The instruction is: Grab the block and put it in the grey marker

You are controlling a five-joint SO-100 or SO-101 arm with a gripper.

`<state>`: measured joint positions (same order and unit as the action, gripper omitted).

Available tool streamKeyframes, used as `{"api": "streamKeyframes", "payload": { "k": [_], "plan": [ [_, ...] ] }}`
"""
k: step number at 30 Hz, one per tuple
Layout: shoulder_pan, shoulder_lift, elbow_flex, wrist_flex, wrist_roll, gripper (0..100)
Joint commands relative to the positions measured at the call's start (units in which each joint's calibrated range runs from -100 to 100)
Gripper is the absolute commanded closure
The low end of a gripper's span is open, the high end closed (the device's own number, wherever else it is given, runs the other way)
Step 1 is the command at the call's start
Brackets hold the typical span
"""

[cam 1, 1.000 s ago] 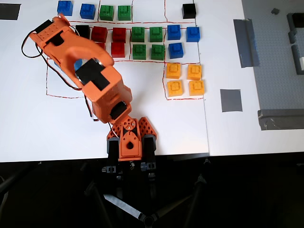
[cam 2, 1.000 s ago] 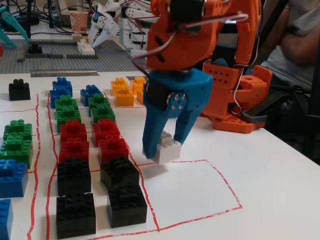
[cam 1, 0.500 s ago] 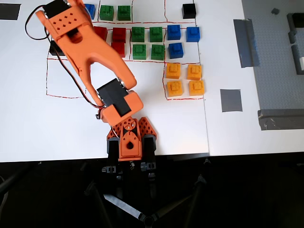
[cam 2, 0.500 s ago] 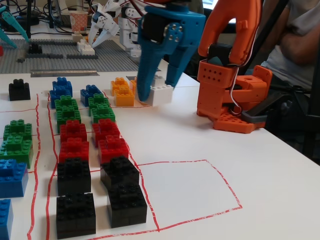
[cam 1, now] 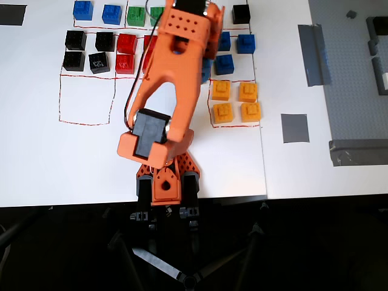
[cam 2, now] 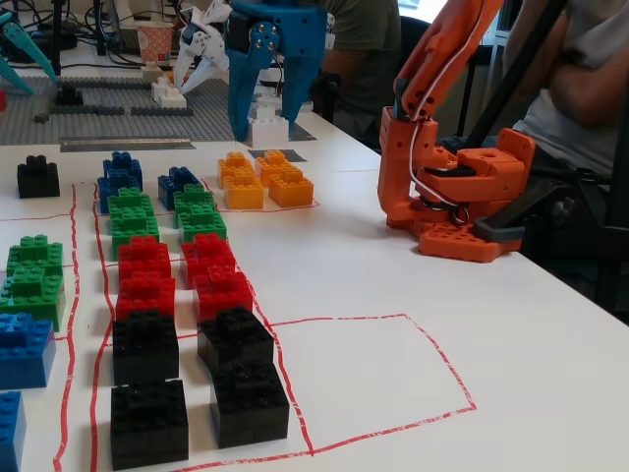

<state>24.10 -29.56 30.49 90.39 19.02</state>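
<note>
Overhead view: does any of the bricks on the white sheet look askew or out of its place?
Yes, one. The black brick beside the lower red brick is turned a little, so its edges do not line up with the other black bricks. The fixed view shows the same twist.

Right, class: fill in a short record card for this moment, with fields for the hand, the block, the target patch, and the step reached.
hand: blue hand, raised above the table, closed around the white brick
block: white block, held off the table, near the yellow bricks
target: grey marker, flat on the table, nothing on it
step: block lifted, not yet placed
</note>
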Motion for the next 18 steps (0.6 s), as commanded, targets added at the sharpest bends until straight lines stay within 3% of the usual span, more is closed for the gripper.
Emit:
{"api": "streamKeyframes", "payload": {
  "k": [1,9,18],
  "plan": [
    [11.09,-1.53,-5.11,1.21,4.69,100],
    [31.55,12.72,-14.55,-3.93,11.87,100],
    [41.87,27.49,-27.63,-8.75,15.38,100]
  ]
}}
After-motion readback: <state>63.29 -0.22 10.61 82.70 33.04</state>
